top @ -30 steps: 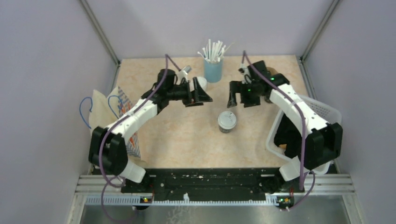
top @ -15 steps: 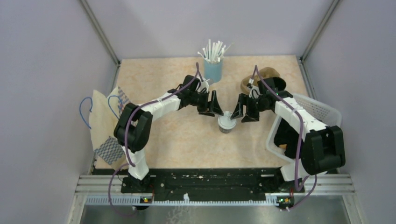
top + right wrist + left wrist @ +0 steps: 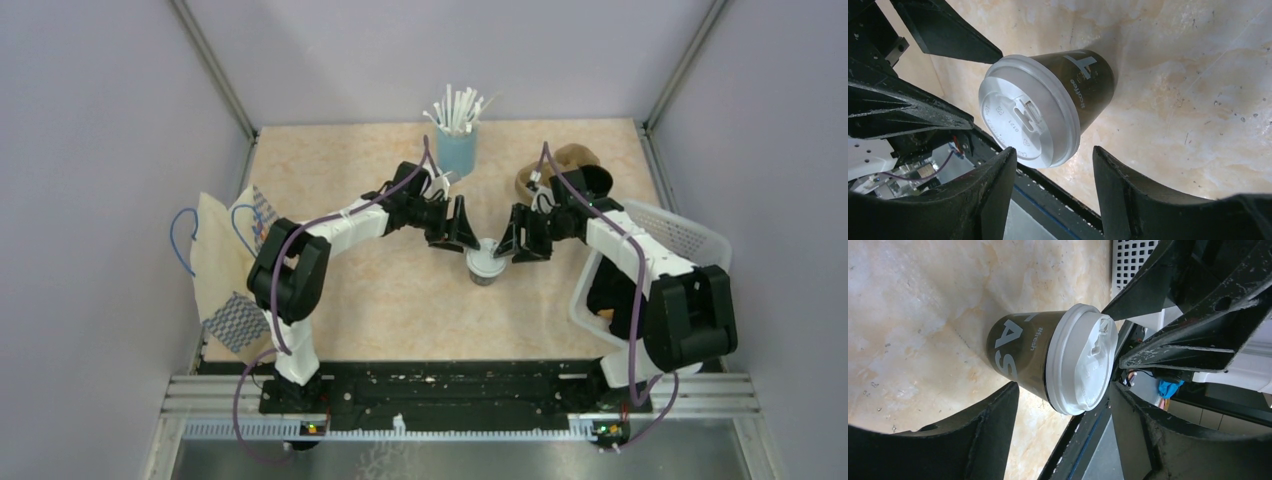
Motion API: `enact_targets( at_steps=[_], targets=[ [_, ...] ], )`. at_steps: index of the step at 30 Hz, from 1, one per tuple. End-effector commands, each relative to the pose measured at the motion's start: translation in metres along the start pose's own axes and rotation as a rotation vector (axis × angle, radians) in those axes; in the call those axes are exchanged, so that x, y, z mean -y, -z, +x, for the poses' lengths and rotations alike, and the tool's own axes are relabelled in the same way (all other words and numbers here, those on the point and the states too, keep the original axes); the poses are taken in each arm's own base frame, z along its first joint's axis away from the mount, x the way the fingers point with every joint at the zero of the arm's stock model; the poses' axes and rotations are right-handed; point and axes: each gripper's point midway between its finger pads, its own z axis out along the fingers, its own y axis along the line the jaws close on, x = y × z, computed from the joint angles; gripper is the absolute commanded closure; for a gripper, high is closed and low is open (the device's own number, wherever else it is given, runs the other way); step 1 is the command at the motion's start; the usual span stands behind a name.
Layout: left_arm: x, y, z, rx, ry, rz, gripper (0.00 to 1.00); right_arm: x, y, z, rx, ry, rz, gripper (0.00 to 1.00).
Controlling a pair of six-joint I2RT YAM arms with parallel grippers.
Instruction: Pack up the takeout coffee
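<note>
The takeout coffee [image 3: 486,262], a dark brown cup with a white lid, stands upright mid-table. My left gripper [image 3: 462,236] is just left of and behind it, and my right gripper [image 3: 508,244] is just to its right, both low. In the left wrist view the cup [image 3: 1020,357] and lid [image 3: 1083,365] sit just beyond my open left gripper [image 3: 1063,427], not between the fingers. The right wrist view shows the cup [image 3: 1088,85] and lid [image 3: 1023,117] just ahead of my open right gripper [image 3: 1048,187], with nothing gripped.
A light-blue cup of white straws [image 3: 457,148] stands behind the coffee. A white perforated basket [image 3: 692,236] sits at the right edge, with a brown paper item [image 3: 572,160] behind it. A paper bag with blue handles [image 3: 215,250] lies at the left.
Both arms have swung down and inward from the back of the table to flank the cup. Both pairs of jaws have narrowed, the right more than the left.
</note>
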Motion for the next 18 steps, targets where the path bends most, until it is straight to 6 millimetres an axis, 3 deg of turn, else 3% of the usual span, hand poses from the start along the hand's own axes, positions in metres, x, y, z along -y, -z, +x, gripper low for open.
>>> enact_targets(
  at_steps=[1,18],
  targets=[
    [0.0075,-0.0045,-0.0114,0.013,-0.044,0.049,0.3,-0.0036,-0.0056,-0.0054,0.012,0.021,-0.033,0.44],
    [0.0017,-0.0112,-0.0103,0.002,-0.005,0.033,0.46,-0.0028,-0.0123,-0.0118,0.018,0.004,-0.038,0.51]
  ],
)
